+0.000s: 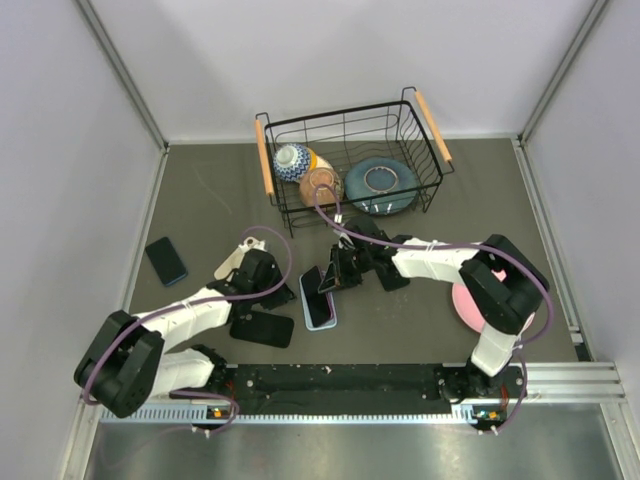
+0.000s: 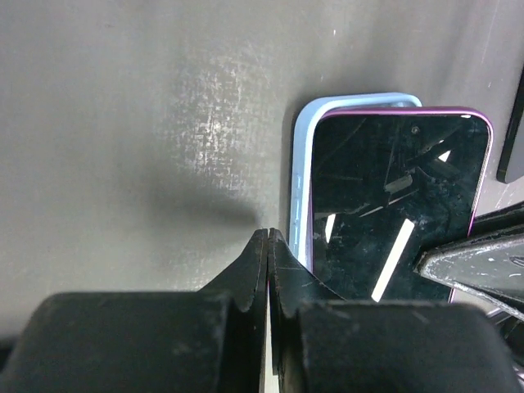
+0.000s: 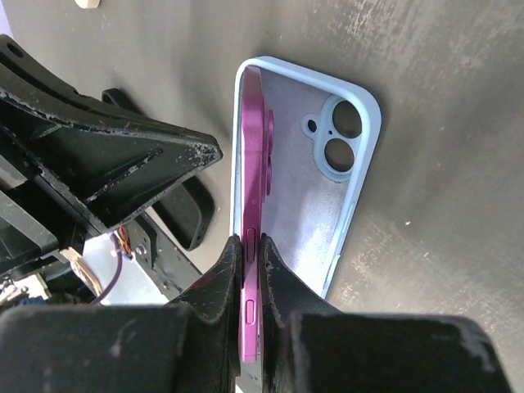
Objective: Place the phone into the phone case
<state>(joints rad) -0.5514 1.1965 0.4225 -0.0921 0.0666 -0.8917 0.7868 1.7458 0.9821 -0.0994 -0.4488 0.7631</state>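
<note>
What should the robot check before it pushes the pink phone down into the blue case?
1. Right gripper grips the phone by its edges: ok.
2. Case lies open side up: ok.
3. Phone's camera end matches the case's camera holes: ok.
4. Phone lies flat in the case: not ok, one long edge is raised.
5. Left gripper, shut beside the case, steadies it: cannot tell.

We see a dark grey matte table top (image 1: 210, 205) closed in by plain pale walls (image 1: 60, 140) on the left, far and right. A silver metal rail (image 1: 565, 378) runs along its near edge. Soft light leaves a faint sheen on it.
</note>
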